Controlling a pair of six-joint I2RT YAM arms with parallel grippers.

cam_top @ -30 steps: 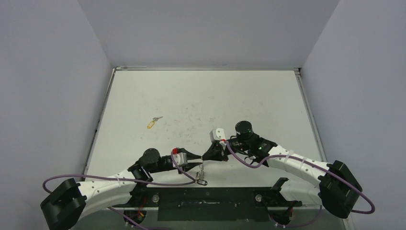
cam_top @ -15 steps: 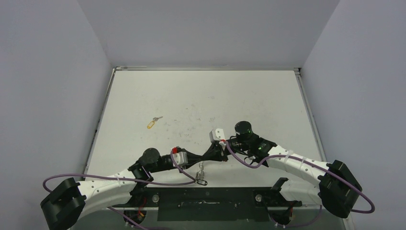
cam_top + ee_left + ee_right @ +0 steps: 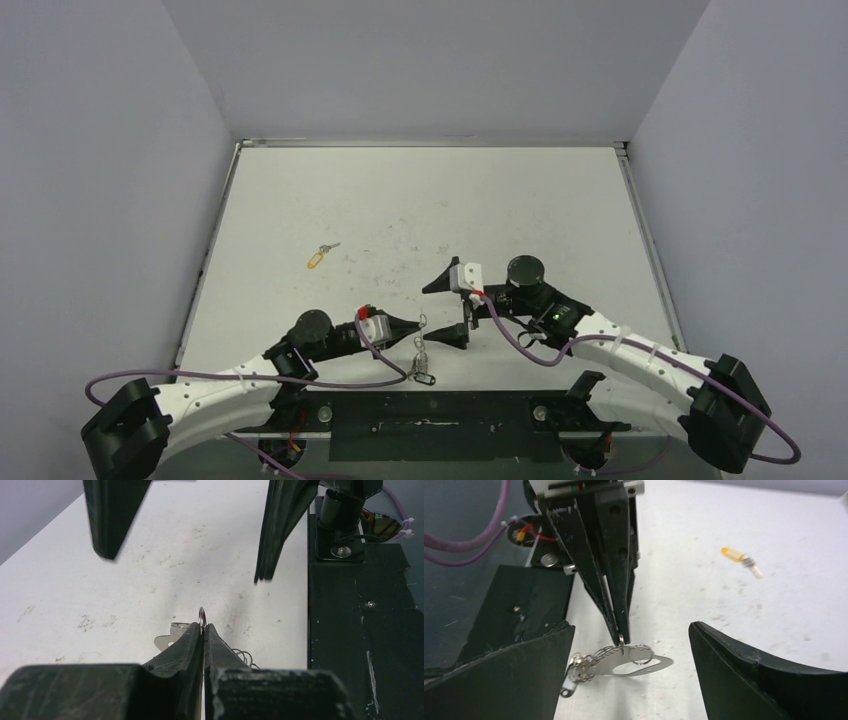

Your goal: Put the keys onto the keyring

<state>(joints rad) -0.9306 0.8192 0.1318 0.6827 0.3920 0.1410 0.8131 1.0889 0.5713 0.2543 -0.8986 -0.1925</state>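
The keyring (image 3: 639,661), a flat silver oval plate with a chain of small rings (image 3: 579,670), hangs just above the table near the front edge. My left gripper (image 3: 420,324) is shut on one small ring (image 3: 202,616) at the plate's top, and its tips (image 3: 620,637) point across toward my right gripper. My right gripper (image 3: 447,311) stands wide open facing it, one finger on each side of the keyring (image 3: 422,360), touching nothing. A key with a yellow tag (image 3: 318,258) lies alone on the table to the far left, also in the right wrist view (image 3: 736,557).
The black mounting plate (image 3: 360,610) runs along the table's near edge, right beside the keyring. Purple cables (image 3: 380,360) loop from both wrists. Grey walls close in the white table (image 3: 430,200) on three sides.
My right gripper has let go of the keyring, opened wide and risen a little. My left gripper has closed on the small ring and now holds the keyring alone.
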